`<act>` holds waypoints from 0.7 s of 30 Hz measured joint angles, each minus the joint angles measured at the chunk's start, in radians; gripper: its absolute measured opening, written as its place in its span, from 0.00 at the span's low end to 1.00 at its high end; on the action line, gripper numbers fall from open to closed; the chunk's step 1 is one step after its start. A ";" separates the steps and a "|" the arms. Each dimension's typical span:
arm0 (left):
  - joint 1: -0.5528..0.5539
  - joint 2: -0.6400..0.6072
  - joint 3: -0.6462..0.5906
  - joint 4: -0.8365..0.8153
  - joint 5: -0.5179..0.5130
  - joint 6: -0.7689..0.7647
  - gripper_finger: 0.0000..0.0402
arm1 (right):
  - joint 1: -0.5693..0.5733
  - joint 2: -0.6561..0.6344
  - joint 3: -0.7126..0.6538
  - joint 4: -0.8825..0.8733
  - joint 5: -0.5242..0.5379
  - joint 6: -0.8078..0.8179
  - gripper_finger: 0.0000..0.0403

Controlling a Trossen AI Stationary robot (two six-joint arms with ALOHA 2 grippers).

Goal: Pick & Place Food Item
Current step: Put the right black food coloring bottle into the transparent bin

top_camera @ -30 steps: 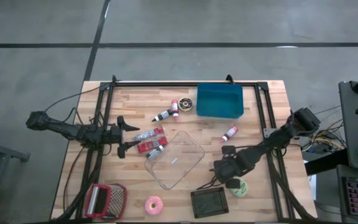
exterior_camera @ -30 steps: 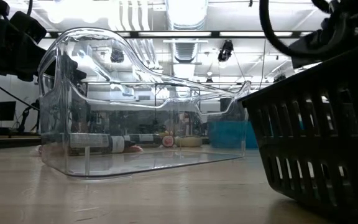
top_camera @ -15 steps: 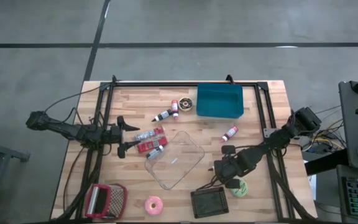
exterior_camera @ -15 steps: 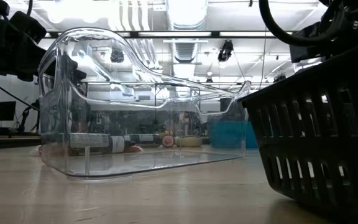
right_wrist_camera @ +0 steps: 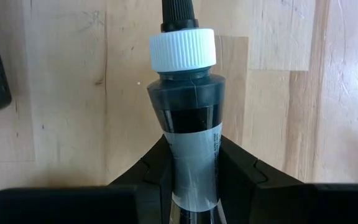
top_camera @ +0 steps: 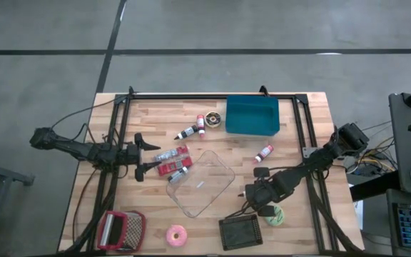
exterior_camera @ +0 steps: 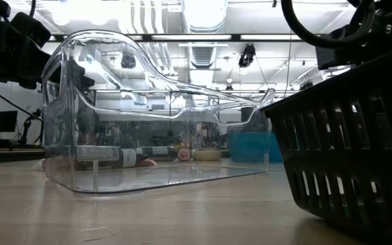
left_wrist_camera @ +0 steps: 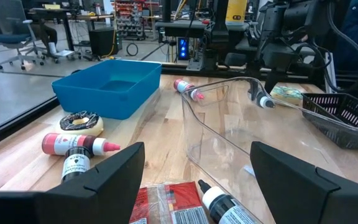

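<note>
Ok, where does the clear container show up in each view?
High view: clear container, mid-table between the arms.
Low view: clear container, filling left and centre.
Left wrist view: clear container, centre-right.
Right wrist view: not in it.
Shared landmark: blue bin, absent from the right wrist view.

The left gripper (top_camera: 145, 151) is held well above the table's left side, fingers spread wide. The right gripper (right_wrist_camera: 190, 171) is clamped on a dark white-capped squeeze bottle (right_wrist_camera: 188, 118).
</note>
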 joint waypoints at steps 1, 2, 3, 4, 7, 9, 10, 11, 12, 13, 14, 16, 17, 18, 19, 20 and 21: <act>0.000 0.000 0.000 0.000 0.000 0.000 0.74 | 0.000 0.000 0.000 0.001 0.000 0.000 0.21; 0.000 0.000 0.000 0.000 0.000 0.000 0.74 | 0.000 0.000 0.000 0.002 0.000 0.000 0.21; 0.000 0.000 0.000 0.000 0.000 0.000 0.74 | 0.000 0.000 0.000 0.003 0.000 0.000 0.21; 0.000 0.000 0.000 0.000 0.000 0.000 0.74 | 0.000 0.000 0.000 0.003 0.000 0.000 0.21; 0.000 0.000 0.000 0.000 0.000 0.000 0.74 | 0.000 0.000 0.000 0.005 0.000 0.000 0.21; 0.000 0.000 0.000 0.000 0.000 0.000 0.74 | 0.000 0.000 0.000 0.007 0.000 0.000 0.21; 0.000 0.000 0.000 0.000 0.000 0.000 0.74 | 0.000 0.000 0.000 0.006 0.000 0.000 0.21; 0.000 0.000 0.000 0.000 0.000 0.000 0.74 | 0.000 0.000 0.000 0.006 0.000 0.000 0.21; 0.000 0.000 0.000 0.000 0.000 0.000 0.74 | 0.000 0.000 0.000 0.007 0.000 0.000 0.21; 0.000 0.000 0.000 0.000 0.000 0.000 0.74 | 0.000 0.000 0.000 0.007 0.000 0.000 0.21; 0.000 0.000 0.000 0.000 0.000 0.000 0.74 | 0.000 0.000 0.000 0.008 0.000 0.000 0.21; 0.000 0.000 0.000 0.000 0.000 0.000 0.74 | 0.000 0.000 0.000 0.011 -0.001 0.000 0.21; 0.000 0.000 0.000 0.000 0.000 0.000 0.74 | 0.000 0.000 0.000 0.011 -0.001 0.000 0.21; 0.000 0.000 0.000 0.000 0.000 0.000 0.74 | 0.000 0.000 0.000 0.013 -0.001 0.000 0.21; 0.000 0.000 0.000 0.000 0.000 0.000 0.74 | 0.000 0.001 0.000 0.017 -0.001 0.000 0.21; 0.000 0.000 0.000 0.000 0.000 0.000 0.74 | 0.000 0.001 0.000 0.021 -0.001 0.000 0.21; 0.000 0.000 0.000 0.000 0.000 0.000 0.74 | 0.000 0.001 0.000 0.023 -0.001 0.000 0.21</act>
